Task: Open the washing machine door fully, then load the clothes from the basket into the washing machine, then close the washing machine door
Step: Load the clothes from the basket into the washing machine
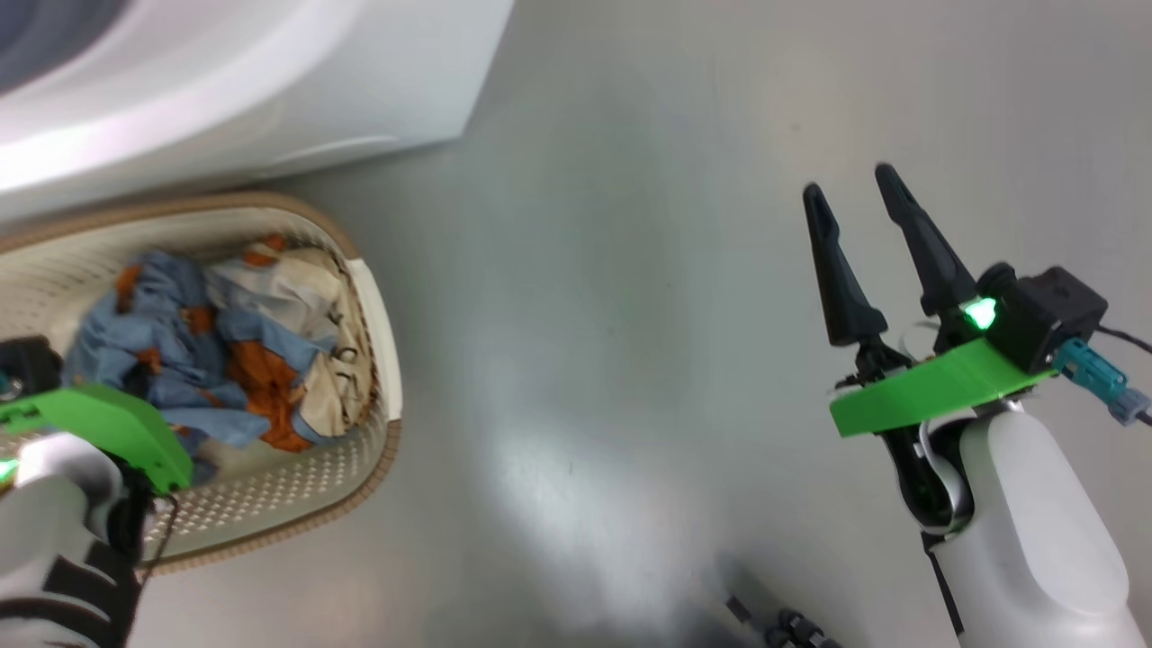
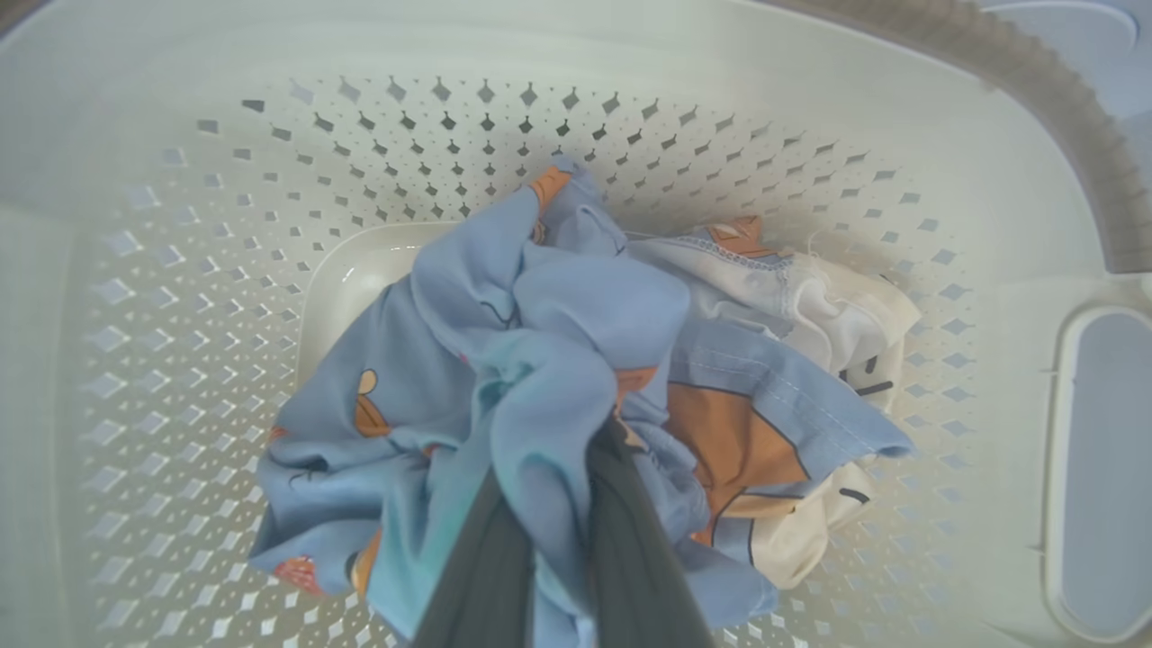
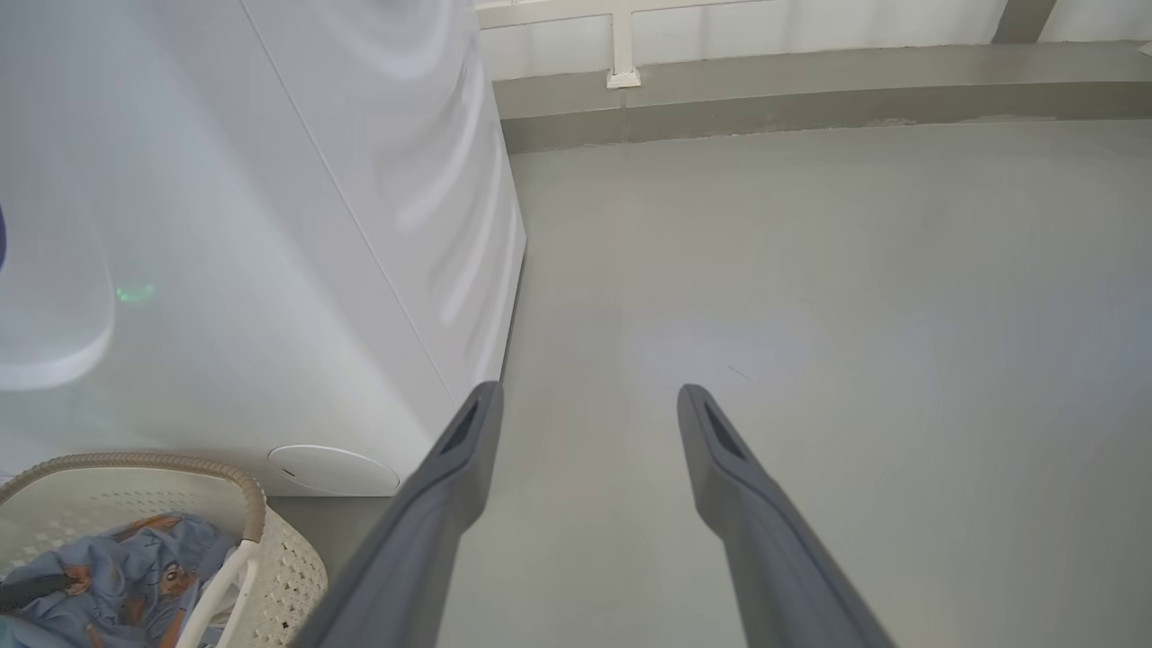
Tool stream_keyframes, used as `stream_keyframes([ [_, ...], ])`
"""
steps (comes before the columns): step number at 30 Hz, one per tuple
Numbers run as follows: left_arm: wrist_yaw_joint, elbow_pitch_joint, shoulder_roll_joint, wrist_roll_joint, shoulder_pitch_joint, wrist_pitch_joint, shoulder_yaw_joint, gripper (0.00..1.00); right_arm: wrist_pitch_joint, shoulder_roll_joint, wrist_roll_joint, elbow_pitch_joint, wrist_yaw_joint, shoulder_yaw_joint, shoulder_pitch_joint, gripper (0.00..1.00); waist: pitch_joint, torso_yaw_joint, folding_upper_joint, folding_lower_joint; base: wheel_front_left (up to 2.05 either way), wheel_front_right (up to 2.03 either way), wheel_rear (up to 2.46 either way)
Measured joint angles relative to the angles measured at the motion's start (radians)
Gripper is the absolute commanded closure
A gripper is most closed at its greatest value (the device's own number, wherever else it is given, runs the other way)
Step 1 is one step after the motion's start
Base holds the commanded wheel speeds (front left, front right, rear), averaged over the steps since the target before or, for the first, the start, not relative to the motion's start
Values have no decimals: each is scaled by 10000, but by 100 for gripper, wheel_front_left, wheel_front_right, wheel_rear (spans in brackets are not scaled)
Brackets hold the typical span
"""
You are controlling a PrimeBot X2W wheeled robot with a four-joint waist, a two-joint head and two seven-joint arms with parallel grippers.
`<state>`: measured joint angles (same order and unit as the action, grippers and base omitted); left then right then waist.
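Note:
The cream perforated basket stands on the floor against the white washing machine. The clothes lie bunched inside it. In the left wrist view my left gripper is down in the basket, shut on a fold of the light blue garment. The cream garment lies beside and partly under the blue one. My right gripper hangs open over bare floor to the right, holding nothing. The washing machine door is partly in view.
Grey floor stretches between the basket and my right arm. The right wrist view shows the machine's white side, a round cover low on it, the basket and a wall base far off.

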<state>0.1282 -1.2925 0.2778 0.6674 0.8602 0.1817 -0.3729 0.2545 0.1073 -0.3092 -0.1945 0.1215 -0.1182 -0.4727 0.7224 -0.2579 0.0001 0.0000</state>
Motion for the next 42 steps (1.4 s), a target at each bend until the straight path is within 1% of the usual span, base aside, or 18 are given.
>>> stream_keyframes([
  [5, 4, 247, -311, 213, -566, 491, -48, 100, 0, 198, 0, -104, 0, 105, 461, 0, -705, 243, 0, 0, 0, 0, 0],
  [8, 10, 545, -410, 337, -912, 610, -88, 100, 0, 288, 0, -163, 0, 205, 735, 0, -1149, 388, 0, 0, 0, 0, 0],
  [9, 10, 545, -410, 337, -912, 610, -88, 100, 0, 288, 0, -163, 0, 205, 735, 0, -1149, 388, 0, 0, 0, 0, 0],
  [12, 10, 924, -412, 337, -1267, 663, -134, 100, -2, 378, 0, -211, 0, 268, 1006, 0, -1604, 526, 0, 0, 0, 0, 0],
  [16, 10, 1898, -343, 230, -1742, 663, 61, 100, 0, 527, 0, -268, 0, 364, 1372, 0, -2198, 712, -1, 0, 0, 0, 0],
  [20, 10, 3108, -318, -293, -2362, 667, 619, 100, 0, 625, 0, -322, 0, 437, 1672, 0, -2758, 909, 0, 0, 0, 0, 0],
  [26, -2, 5024, -458, -1220, -3618, 692, 1822, 100, 0, 713, 0, -353, 0, 690, 2135, 0, -3524, 1168, 0, 0, 0, 0, 0],
  [35, -19, 8013, -1003, -2963, -5408, 700, 3279, 100, 0, 802, 0, -431, 0, 934, 2765, 0, -4482, 1555, 0, 0, 0, 0, 0],
  [36, -17, 8686, -1172, -3254, -5846, 708, 3570, 100, 0, 817, 0, -430, 0, 974, 2899, 0, -4669, 1637, 0, 0, 0, 0, 0],
  [42, -13, 10335, -1699, -3916, -7068, 734, 4086, 100, 0, 834, 0, -437, 0, 1106, 3400, 0, -5177, 1880, 0, 0, 0, 0, 0],
])
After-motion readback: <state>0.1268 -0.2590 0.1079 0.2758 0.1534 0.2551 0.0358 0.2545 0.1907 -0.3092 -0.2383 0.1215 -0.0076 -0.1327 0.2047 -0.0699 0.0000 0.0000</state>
